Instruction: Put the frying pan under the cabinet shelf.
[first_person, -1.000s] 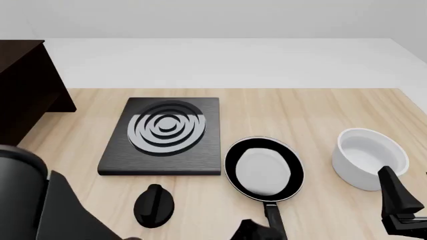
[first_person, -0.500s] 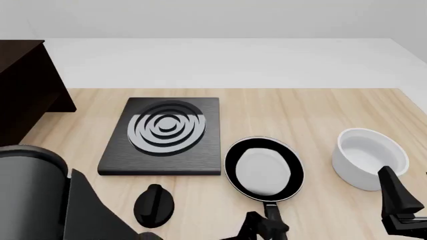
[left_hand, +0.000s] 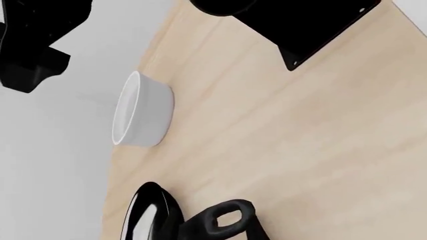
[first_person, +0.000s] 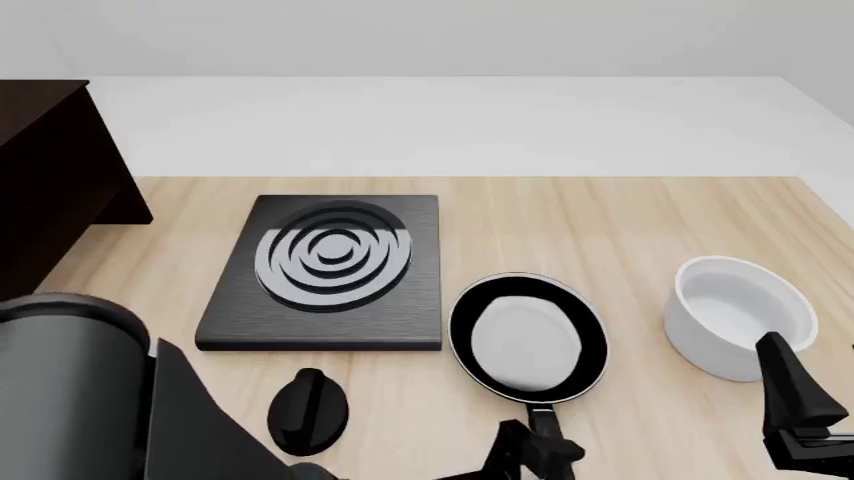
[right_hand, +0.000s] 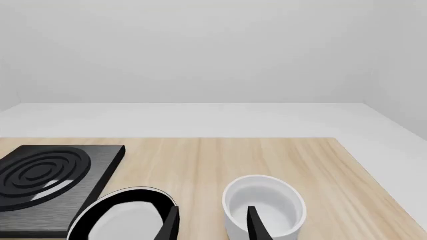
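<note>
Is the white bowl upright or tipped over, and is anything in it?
Upright and empty: the white bowl stands on its base on the table, mouth up, with only its bare inside showing.

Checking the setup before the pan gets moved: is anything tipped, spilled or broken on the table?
Nothing stands out. The frying pan, white bowl and stove plate all sit flat and upright, the black knob lies beside the plate, and nothing is spilled.

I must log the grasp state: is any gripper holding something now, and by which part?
The left gripper is at the frying pan handle, but whether it grips cannot be told. The right gripper is open and holds nothing.
</note>
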